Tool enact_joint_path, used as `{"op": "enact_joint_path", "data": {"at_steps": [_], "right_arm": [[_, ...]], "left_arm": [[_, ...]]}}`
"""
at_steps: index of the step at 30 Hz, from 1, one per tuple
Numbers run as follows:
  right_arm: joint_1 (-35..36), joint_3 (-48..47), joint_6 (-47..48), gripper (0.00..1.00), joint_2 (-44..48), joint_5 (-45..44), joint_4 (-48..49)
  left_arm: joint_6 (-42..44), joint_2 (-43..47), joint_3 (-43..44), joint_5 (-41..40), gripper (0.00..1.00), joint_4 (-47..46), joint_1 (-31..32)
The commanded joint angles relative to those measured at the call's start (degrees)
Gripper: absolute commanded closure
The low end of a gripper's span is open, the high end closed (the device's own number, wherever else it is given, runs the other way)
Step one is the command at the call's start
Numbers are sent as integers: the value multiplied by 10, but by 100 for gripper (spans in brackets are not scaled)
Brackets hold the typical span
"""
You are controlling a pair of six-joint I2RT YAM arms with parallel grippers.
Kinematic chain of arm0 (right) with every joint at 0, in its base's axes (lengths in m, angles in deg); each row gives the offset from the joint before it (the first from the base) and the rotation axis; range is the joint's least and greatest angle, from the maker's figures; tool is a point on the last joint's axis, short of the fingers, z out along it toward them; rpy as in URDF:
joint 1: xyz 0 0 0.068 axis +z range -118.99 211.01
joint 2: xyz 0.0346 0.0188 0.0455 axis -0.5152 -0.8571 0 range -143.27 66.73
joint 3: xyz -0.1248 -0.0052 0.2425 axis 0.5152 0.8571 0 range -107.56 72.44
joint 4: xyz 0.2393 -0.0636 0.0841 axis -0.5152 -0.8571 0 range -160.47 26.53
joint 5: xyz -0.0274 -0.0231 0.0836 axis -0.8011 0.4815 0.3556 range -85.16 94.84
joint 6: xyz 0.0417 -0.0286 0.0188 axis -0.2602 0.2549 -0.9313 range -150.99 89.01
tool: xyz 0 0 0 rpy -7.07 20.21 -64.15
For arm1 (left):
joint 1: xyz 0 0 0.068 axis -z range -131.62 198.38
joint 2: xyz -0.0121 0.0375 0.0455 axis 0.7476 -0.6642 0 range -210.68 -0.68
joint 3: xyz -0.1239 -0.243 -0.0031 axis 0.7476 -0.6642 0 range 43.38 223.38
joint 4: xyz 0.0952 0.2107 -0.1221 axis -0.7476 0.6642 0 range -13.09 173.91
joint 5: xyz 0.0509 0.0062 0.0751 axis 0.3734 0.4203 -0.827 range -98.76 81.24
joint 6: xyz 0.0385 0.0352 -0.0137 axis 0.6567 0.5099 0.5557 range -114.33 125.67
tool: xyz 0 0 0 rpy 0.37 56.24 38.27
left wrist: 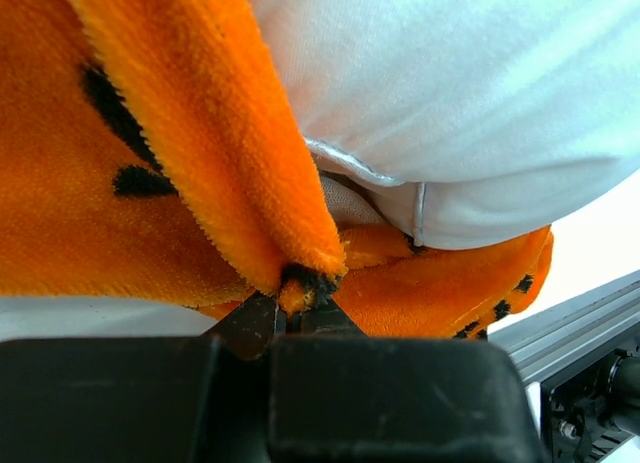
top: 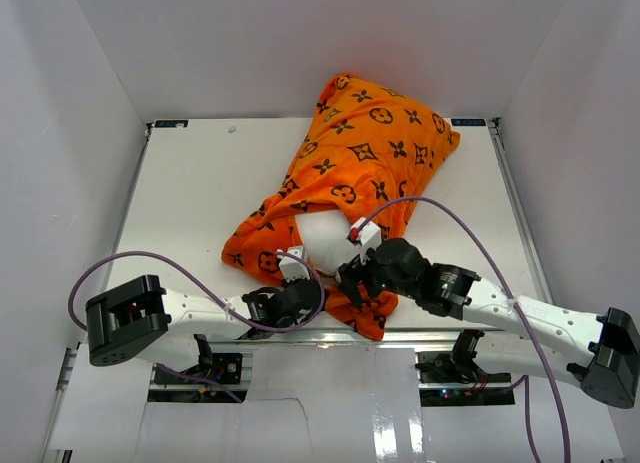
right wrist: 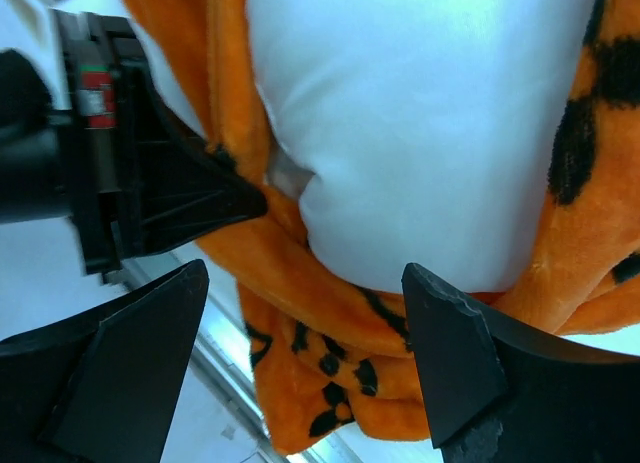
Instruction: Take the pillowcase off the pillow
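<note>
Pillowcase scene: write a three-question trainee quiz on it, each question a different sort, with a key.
1. True or false: the left pincer is shut on an edge of the pillowcase.
2. Pick one. The right pincer is: A open, B shut, C out of view.
3. Fill in: the white pillow shows bare at the pillowcase's ___ end (near or far, seen from the top camera).

Key: 1 true. 2 A. 3 near.
</note>
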Motion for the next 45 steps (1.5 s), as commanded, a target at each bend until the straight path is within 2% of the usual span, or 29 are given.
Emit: {"op": "enact_joint_path", "data": {"at_steps": [1,5,10,13,14,15,16,17,21,27,32,39,45], "right_arm": [[40,11,-27,16,-30,-168,68],[67,14,-50,15,-114,-249,66],[67,23,-73,17,-192,-327,119],[63,13,-85,34,-228,-347,131],[60,10,-92,47,-237,-348,134],[56,1,-94,55,-245,-349,136],[53,-5,-94,70,-260,-350,136],[49,-14,-95,92,-263,-352,136],[33,-80,-47,92,-256,-314,136],[-13,-244,0,92,-234,-159,103],[-29,-358,14,92,-253,-74,61],[-49,-404,20,92,-261,-29,44],[-82,-450,-8,92,-280,33,48]], "left_arm": [[-17,2,-6,19,100,28,6],[-20,0,-5,21,100,28,9],[-30,24,-17,13,100,29,13],[-38,46,-31,10,100,29,13],[-38,52,-34,9,100,30,13],[-38,57,-40,8,100,31,14],[-38,62,-42,7,100,32,14],[-39,75,-44,5,100,33,14],[-36,90,-48,-6,100,47,14],[-34,62,-51,4,100,26,14],[-37,32,-45,1,100,25,14],[-32,9,-29,-1,100,23,14],[-43,-79,8,12,100,16,16]]}}
